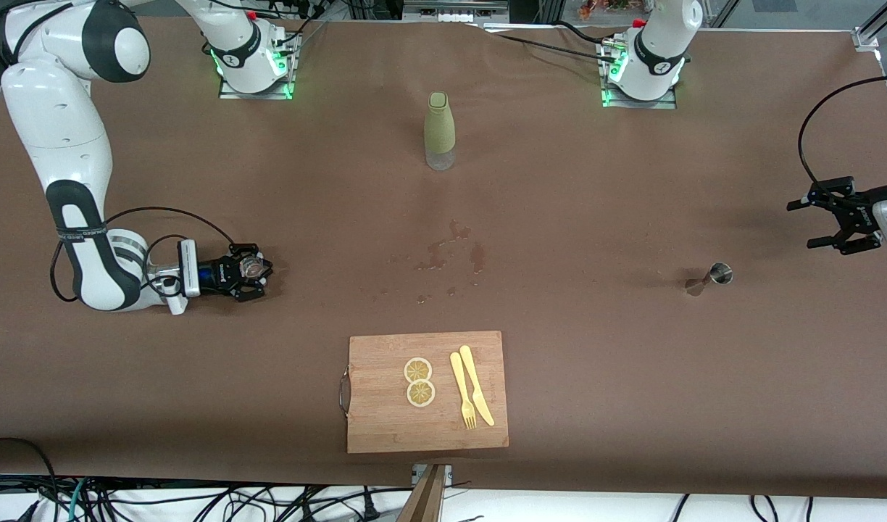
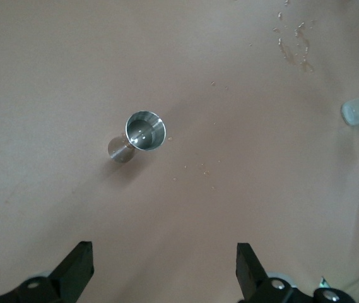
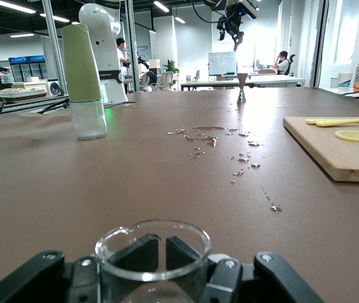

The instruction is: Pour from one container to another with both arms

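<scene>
While right end effector (image 1: 259, 272) grips glass cup (image 3: 153, 252), left end effector (image 1: 820, 222) open near jigger (image 1: 720, 273)

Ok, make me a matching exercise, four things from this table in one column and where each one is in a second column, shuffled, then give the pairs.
Things:
1. glass cup
2. jigger
3. lemon slices
4. bottle

Places:
A. on the cutting board
B. standing between the two arm bases
C. gripped in the right gripper
D. on the table near the open left gripper

Pairs: 1-C, 2-D, 3-A, 4-B
</scene>
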Motion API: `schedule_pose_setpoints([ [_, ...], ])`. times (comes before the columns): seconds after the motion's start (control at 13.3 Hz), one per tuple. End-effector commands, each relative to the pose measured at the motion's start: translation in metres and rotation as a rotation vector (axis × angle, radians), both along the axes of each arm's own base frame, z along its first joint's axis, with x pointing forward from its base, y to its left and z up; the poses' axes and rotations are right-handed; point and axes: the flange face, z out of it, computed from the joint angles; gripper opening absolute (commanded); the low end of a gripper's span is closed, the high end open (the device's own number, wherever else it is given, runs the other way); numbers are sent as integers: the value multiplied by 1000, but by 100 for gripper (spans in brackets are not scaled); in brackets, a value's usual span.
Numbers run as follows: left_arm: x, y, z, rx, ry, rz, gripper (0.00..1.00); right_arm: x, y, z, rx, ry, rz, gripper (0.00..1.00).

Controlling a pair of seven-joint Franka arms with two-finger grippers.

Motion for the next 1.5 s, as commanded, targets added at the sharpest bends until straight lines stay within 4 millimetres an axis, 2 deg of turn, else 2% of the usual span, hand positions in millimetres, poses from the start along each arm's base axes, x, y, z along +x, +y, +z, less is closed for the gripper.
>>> schedule_pose_setpoints([
  [0.0, -7, -21, 34, 86, 35, 59, 100, 1, -2, 2, 22, -10, 11, 15],
  [0.15, -10, -32, 55, 135, 55, 96, 100, 3, 2, 2, 13, -3, 1, 15],
  [0.3, -11, -45, 74, 203, 81, 137, 100, 7, 14, 4, 13, -7, 11, 15],
  [0.38, -11, -52, 85, 243, 98, 171, 100, 6, 12, 4, 12, -7, 13, 15],
  [0.67, -7, -104, 126, 385, 134, 271, 100, 5, 7, 3, 11, -12, 16, 15],
  [0.82, -6, -131, 138, 440, 146, 312, 100, 5, 8, 4, 12, -12, 15, 15],
  [0.97, -5, -149, 144, 473, 154, 348, 100, 4, 3, 3, 17, -15, 14, 15],
  [1.27, -6, -163, 157, 511, 190, 460, 100, 4, 2, 4, 16, -17, 14, 15],
  [1.43, -5, -184, 166, 565, 200, 498, 100, 4, 2, 4, 16, -18, 14, 15],
])
